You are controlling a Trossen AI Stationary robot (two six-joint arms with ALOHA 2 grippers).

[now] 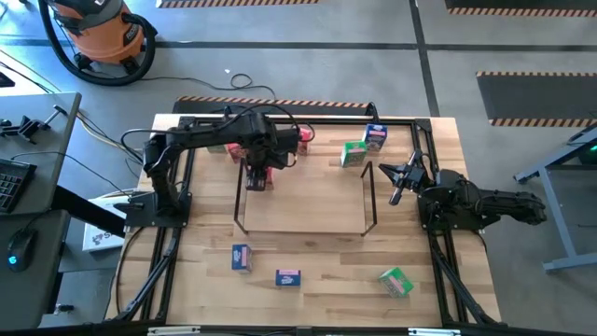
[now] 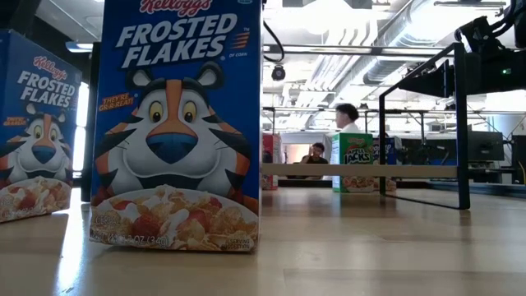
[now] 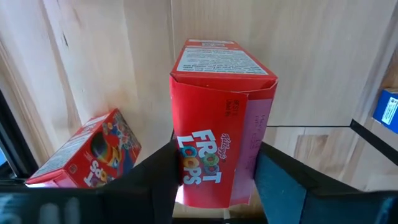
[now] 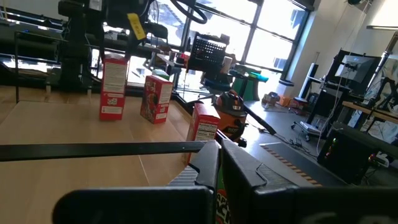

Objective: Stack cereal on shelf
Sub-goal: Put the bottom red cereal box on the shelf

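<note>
My left gripper (image 1: 258, 168) is opening around a red Froot Loops box (image 3: 217, 124) at the far left corner of the black wire shelf (image 1: 303, 231). This box also shows in the right wrist view (image 4: 114, 87). A second red box (image 3: 87, 152) lies beside it. Another red box (image 1: 303, 138), a green box (image 1: 353, 154) and a blue box (image 1: 375, 137) stand at the far edge. Two blue boxes (image 1: 242, 257) (image 1: 287, 277) and a green one (image 1: 395, 281) are near the front. My right gripper (image 4: 219, 165) waits shut and empty at the shelf's right end. My left gripper is letting go of the red box between its two fingers (image 3: 158, 180), which are on its two opposite sides at the end nearest the wrist (image 3: 186, 177). The fingers come from above, pointing down. The box is upright below them. I cannot tell whether its lower end touches the surface beneath.
A black rail frame (image 1: 410, 121) borders the wooden tabletop. In the low view two blue Frosted Flakes boxes (image 2: 177, 123) (image 2: 37, 123) stand close to the camera. People show in the room beyond (image 2: 345, 119). Bare wood lies inside the shelf outline (image 1: 303, 196).
</note>
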